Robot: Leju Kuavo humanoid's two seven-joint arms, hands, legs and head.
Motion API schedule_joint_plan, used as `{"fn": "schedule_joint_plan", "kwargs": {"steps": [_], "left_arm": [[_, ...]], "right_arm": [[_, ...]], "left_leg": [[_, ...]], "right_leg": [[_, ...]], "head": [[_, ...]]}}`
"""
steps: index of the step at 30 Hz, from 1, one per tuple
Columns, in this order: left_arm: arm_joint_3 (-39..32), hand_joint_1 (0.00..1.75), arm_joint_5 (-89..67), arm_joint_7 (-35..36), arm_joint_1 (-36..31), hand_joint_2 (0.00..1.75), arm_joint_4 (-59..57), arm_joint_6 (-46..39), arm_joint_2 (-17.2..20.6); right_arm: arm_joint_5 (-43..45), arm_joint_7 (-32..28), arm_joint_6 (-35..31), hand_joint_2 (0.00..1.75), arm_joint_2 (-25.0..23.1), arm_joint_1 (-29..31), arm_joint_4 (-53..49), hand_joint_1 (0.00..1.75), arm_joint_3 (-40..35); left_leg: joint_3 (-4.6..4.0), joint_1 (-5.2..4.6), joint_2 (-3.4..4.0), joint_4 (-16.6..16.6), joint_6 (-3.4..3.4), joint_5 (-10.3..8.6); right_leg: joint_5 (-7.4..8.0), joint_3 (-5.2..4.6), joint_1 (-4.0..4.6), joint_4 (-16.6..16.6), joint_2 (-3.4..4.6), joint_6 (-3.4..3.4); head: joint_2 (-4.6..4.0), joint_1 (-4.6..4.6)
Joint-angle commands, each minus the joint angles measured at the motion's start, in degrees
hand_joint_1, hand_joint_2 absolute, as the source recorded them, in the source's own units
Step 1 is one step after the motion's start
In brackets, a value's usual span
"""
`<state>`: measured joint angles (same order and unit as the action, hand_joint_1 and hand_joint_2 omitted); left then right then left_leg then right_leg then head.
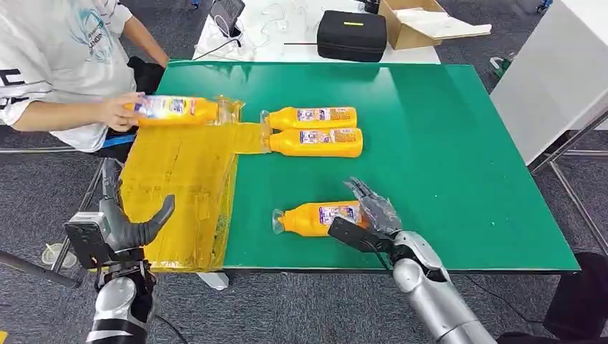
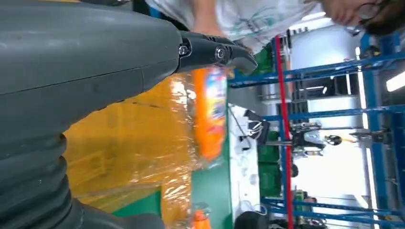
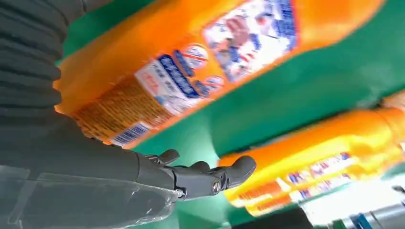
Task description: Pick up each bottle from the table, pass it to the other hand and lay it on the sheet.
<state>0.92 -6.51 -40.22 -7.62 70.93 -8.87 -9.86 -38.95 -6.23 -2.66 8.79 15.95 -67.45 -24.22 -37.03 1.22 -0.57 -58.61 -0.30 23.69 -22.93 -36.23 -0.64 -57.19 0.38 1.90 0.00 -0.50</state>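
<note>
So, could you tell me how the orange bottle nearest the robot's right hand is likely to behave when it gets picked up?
The nearest bottle lies on its side on the green table, and its rounded body suggests it could roll if nudged. Its glossy plastic, seen close in the right wrist view, may be slippery under the right hand. It looks rigid and full-coloured, so probably fairly heavy for its size.

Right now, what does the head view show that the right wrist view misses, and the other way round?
Head view alone: the left robot hand open beside the yellow sheet, a person's hand on a bottle at the sheet's far edge, and a black case. Right wrist view alone: the barcode on the nearest bottle. Both: that bottle on the green table, the right robot hand at it, and the two bottles beyond.
</note>
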Motion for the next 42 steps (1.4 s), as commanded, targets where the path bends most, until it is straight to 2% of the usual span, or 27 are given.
{"fn": "schedule_joint_plan", "kwargs": {"steps": [1, 4, 7, 11, 13, 16, 23, 25, 26, 27, 28, 32, 33, 34, 35, 42], "left_arm": [[-0.8, 0.0, -0.19, 0.22, -2.47, 1.75, -7.55, 0.41, -0.64], [-0.66, 0.0, -0.09, 0.22, -2.95, 1.75, -8.56, 0.95, -0.63], [-0.59, 0.0, -0.04, 0.22, -4.25, 1.75, -11.55, 1.52, -0.89], [-0.55, 0.0, 0.56, 0.22, -5.1, 1.75, -12.95, 1.7, -1.02], [-0.6, 0.0, 0.88, 0.22, -5.74, 1.75, -14.56, 2.26, -1.09], [-0.6, 0.0, 1.06, 0.22, -6.3, 1.75, -15.95, 2.43, -1.25], [-0.35, 0.0, 1.21, 0.22, -7.3, 1.75, -18.15, 3.09, -1.56], [-0.06, 0.0, 1.27, 0.22, -7.71, 1.75, -18.58, 3.13, -1.83], [-0.06, 0.0, 1.27, 0.22, -7.71, 1.75, -18.58, 3.13, -1.83], [0.09, 0.0, 1.31, 0.22, -8.1, 1.75, -19.24, 3.2, -1.84], [0.1, 0.0, 1.4, 0.22, -8.2, 1.75, -19.46, 2.98, -1.9], [0.1, 0.0, 1.4, 0.22, -8.2, 1.75, -19.46, 2.98, -1.9], [0.02, 0.0, 1.59, 0.22, -8.26, 1.75, -19.72, 3.21, -1.93], [0.08, 0.0, 1.71, 0.22, -8.44, 1.75, -20.25, 3.68, -1.93], [0.3, 0.0, 1.55, 0.22, -8.41, 1.75, -19.96, 3.32, -1.99], [0.06, 0.0, 2.39, 0.22, -8.28, 1.75, -20.05, 3.84, -2.63]], "right_arm": [[1.47, -0.3, 5.36, 1.75, 3.11, 5.86, 8.85, 0.0, -1.85], [1.48, -0.11, 7.74, 1.75, 3.64, 7.61, 10.35, 0.0, -3.0], [3.21, -0.53, 13.69, 1.75, 5.24, 12.71, 15.25, 0.0, -6.54], [2.81, -0.5, 14.86, 1.75, 5.65, 16.81, 18.85, 0.0, -9.25], [2.56, 0.07, 17.4, 1.75, 5.29, 21.07, 21.87, 0.0, -12.07], [2.62, -0.2, 20.25, 1.75, 5.01, 24.29, 24.57, 0.0, -14.77], [2.77, -0.94, 23.42, 1.75, 3.78, 27.69, 28.43, 0.0, -20.09], [3.11, -1.46, 23.33, 1.75, 3.03, 28.11, 30.08, 0.0, -22.18], [3.11, -1.46, 23.33, 1.75, 3.03, 28.11, 30.08, 0.0, -22.18], [3.58, -2.07, 23.92, 1.75, 2.78, 28.23, 30.72, 0.14, -23.29], [3.93, -2.38, 23.62, 1.75, 2.65, 28.29, 31.15, 0.58, -24.54], [3.93, -2.38, 23.62, 1.75, 2.65, 28.29, 31.15, 0.58, -24.54], [4.06, -2.4, 23.59, 1.75, 2.55, 28.02, 31.23, 1.12, -24.69], [4.11, -2.52, 23.66, 1.75, 2.66, 28.07, 31.3, 1.54, -25.25], [4.37, -2.79, 23.76, 1.75, 2.93, 28.37, 31.39, 1.75, -26.73], [5.05, -3.02, 24.45, 1.75, 4.29, 29.37, 30.42, 1.75, -28.85]], "left_leg": [[0.39, -0.09, 0.08, 0.07, 0.12, 0.08], [0.22, -0.06, 0.09, 0.05, 0.08, 0.03], [0.17, -0.07, 0.07, 0.04, 0.08, -0.01], [0.26, -0.07, 0.1, 0.03, 0.1, -0.01], [0.49, -0.1, 0.15, 0.06, 0.15, 0.02], [0.27, -0.09, 0.2, -0.01, 0.12, -0.01], [0.21, -0.08, 0.12, 0.03, 0.08, -0.04], [0.46, -0.09, 0.17, 0.01, 0.13, 0.05], [0.18, -0.07, 0.06, 0.02, 0.08, -0.04], [0.33, -0.08, 0.12, 0.01, 0.11, 0.01], [0.27, -0.05, 0.11, 0.01, 0.1, -0.01], [0.38, -0.06, 0.12, 0.03, 0.11, 0.0], [0.33, -0.07, 0.06, 0.03, 0.11, -0.02], [0.24, -0.04, 0.07, 0.02, 0.08, -0.04], [0.22, -0.06, 0.03, 0.02, 0.09, -0.06], [0.35, -0.07, 0.01, 0.01, 0.12, -0.01]], "right_leg": [[-0.07, 0.37, -0.05, 0.07, -0.01, -0.04], [-0.01, 0.21, -0.03, 0.05, 0.03, -0.03], [0.02, 0.17, -0.05, 0.04, 0.01, -0.02], [0.05, 0.25, -0.05, 0.05, 0.01, 0.01], [0.03, 0.46, -0.06, 0.07, 0.02, -0.03], [0.08, 0.23, -0.06, -0.01, 0.11, 0.03], [0.07, 0.19, -0.06, 0.01, 0.06, 0.06], [0.0, 0.43, -0.04, 0.01, 0.06, 0.01], [0.07, 0.19, -0.05, 0.01, 0.02, 0.06], [0.03, 0.33, -0.05, 0.01, 0.04, 0.03], [0.05, 0.28, -0.02, 0.03, 0.05, 0.04], [0.04, 0.38, -0.03, 0.03, 0.02, 0.01], [0.04, 0.34, -0.04, 0.02, -0.03, 0.03], [0.07, 0.24, -0.02, 0.03, 0.0, 0.04], [0.07, 0.23, -0.04, 0.02, -0.04, 0.05], [0.01, 0.35, -0.04, 0.03, -0.08, 0.03]], "head": [[0.0, 0.0], [0.0, -0.02], [0.0, 0.0], [0.0, -0.02], [0.02, 0.0], [0.0, 0.0], [0.0, -0.02], [0.0, 0.0], [0.0, -0.02], [0.0, 0.0], [0.0, -0.02], [0.0, -0.02], [0.02, 0.0], [0.0, 0.0], [0.0, -0.02], [0.0, 0.0]]}}
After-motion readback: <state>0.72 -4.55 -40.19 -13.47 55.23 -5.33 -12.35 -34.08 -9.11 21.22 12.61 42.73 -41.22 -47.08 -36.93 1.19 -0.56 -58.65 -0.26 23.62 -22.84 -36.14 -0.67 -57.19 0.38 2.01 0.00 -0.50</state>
